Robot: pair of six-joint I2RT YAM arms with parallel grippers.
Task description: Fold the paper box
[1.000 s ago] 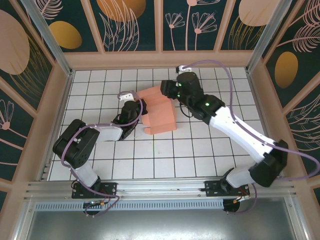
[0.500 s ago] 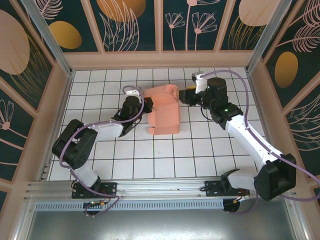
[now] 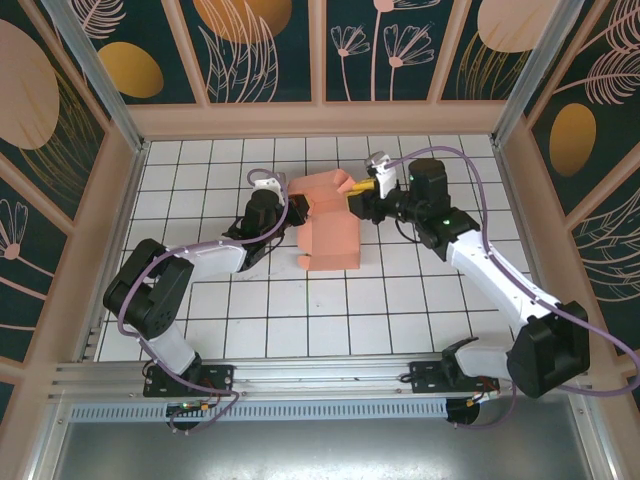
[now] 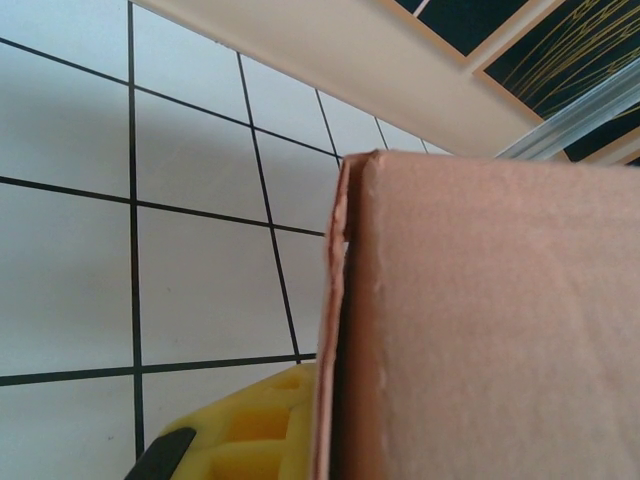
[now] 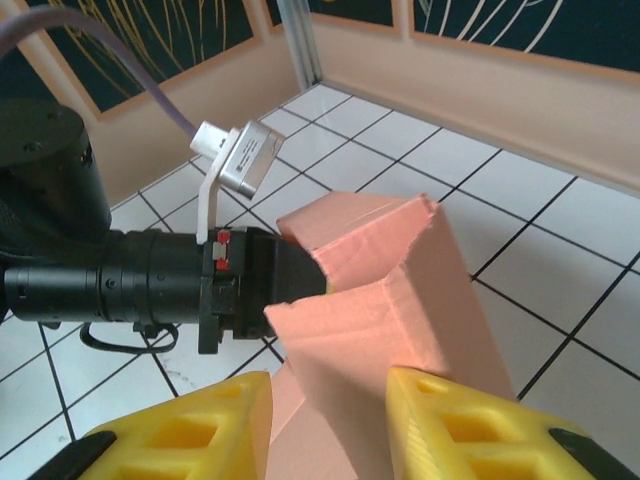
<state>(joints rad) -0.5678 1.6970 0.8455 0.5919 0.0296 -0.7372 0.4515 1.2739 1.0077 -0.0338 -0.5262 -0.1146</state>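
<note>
The paper box (image 3: 328, 228) lies on the tiled worktop (image 3: 420, 310) a little toward 12 o'clock from the middle. It is partly formed: its long body runs toward 6 o'clock, and creased flaps stand up at the 12 o'clock end.

The left end effector (image 3: 288, 212) comes in at the box's 9 o'clock side and is clenched on a card wall there. The left wrist camera has that wall right up against its lens, edge-on. The right end effector (image 3: 353, 196) sits at the box's 1 o'clock corner. Its yellow fingers (image 5: 445, 425) stand apart astride a raised folded ridge of card. I cannot tell whether they are pressing it or only bracketing it.

The step in hand looks like turning that upright flap over along its crease.

- The left grip should act as the anchor and not pull, so the body does not slide or twist on the smooth tiles.
- The right fingers should take the card close to the score line and square to it, then swing the flap about the crease instead of pushing straight toward 9 o'clock.
- Thin card buckles easily, so the pressure should be light and even.
</note>
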